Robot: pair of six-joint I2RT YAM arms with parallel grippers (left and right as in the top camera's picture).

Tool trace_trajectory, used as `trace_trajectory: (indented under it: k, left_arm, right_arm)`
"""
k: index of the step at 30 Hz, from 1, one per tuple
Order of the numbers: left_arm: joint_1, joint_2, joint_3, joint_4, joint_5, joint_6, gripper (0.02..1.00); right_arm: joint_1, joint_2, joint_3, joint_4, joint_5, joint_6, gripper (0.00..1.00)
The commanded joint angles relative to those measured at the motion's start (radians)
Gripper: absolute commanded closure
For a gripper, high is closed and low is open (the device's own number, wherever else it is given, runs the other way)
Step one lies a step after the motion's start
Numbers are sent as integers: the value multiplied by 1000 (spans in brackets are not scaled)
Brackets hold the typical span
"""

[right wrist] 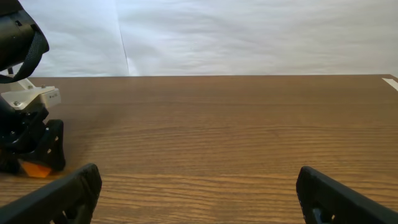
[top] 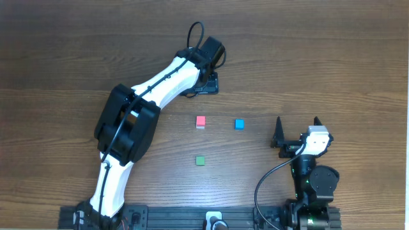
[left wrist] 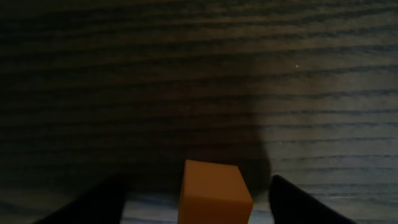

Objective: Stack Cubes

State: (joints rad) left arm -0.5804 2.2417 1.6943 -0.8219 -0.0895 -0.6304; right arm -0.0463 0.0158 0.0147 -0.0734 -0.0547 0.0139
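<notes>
Markings check | we read no text, label, brand, number or sign | on any surface in view

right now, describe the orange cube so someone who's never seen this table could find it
Follow the white left arm up the wooden table to the left gripper at its far side. The orange cube sits between its open fingers. It is the only orange one, apart from the pink cube, blue cube and green cube mid-table.
</notes>
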Motion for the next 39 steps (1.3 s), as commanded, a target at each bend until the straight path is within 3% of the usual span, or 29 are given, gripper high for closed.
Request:
trace_trajectory:
  k: [1, 12, 17, 24, 28, 39]
  left_arm:
    - [-1, 16, 20, 4, 11, 7, 391]
    - [-1, 16, 21, 21, 21, 7, 713]
    - [-1, 14, 21, 16, 21, 6, 779]
    - [-5, -56, 21, -25, 19, 6, 855]
    - [-51, -185, 21, -157, -23, -14, 873]
    - [-190, -333, 4, -330, -103, -196, 884]
  right_arm:
    - [-6, -9, -10, 3, -12, -8, 7]
    - [-6, -9, -10, 3, -12, -8, 9]
    - [-6, -9, -10, 3, -11, -8, 7]
    - [-6, -9, -10, 3, -12, -8, 7]
    - [-6, -9, -10, 3, -12, -8, 9]
    - [-6, -9, -10, 3, -11, -8, 7]
